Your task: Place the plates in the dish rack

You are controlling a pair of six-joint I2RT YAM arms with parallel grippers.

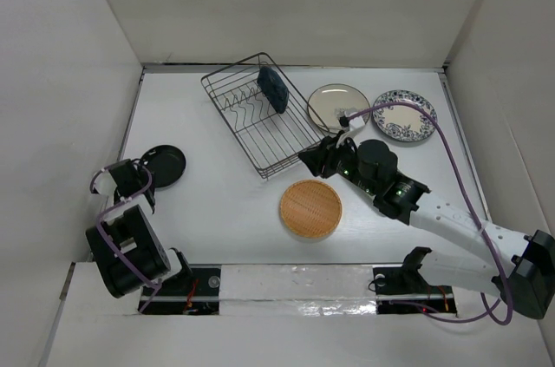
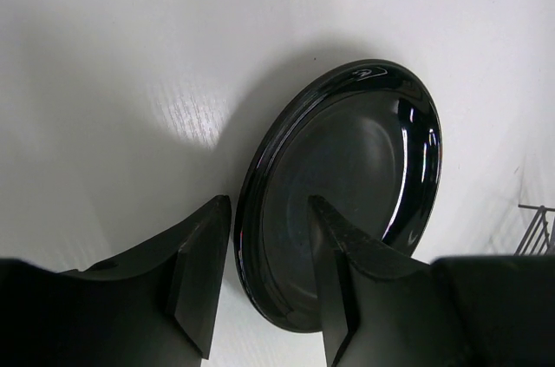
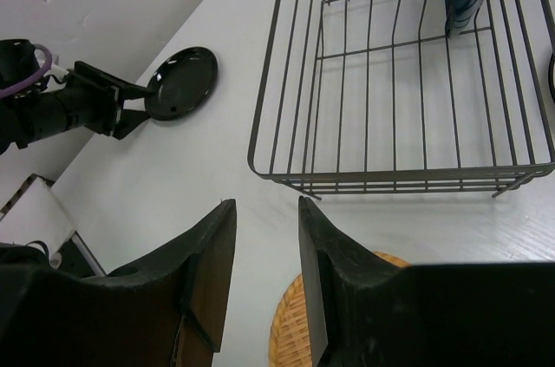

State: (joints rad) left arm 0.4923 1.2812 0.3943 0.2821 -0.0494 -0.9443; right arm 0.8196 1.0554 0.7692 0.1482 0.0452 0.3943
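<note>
The left end effector [image 2: 269, 202], jaws apart astride the near rim of the glossy black round plate [image 2: 355, 167] lying on the white worktop [image 2: 130, 55], could squeeze that slick rim out sideways if it closes off-centre.

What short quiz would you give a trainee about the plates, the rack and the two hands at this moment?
1. True or false: the dark blue plate stands upright in the rack.
2. Choose one. The fingers of the left hand are: A, on either side of the rim of the black plate; B, inside the rack; C, far from any plate.
3. How many plates are outside the rack?

Key: 1 true; 2 A; 3 four.
</note>
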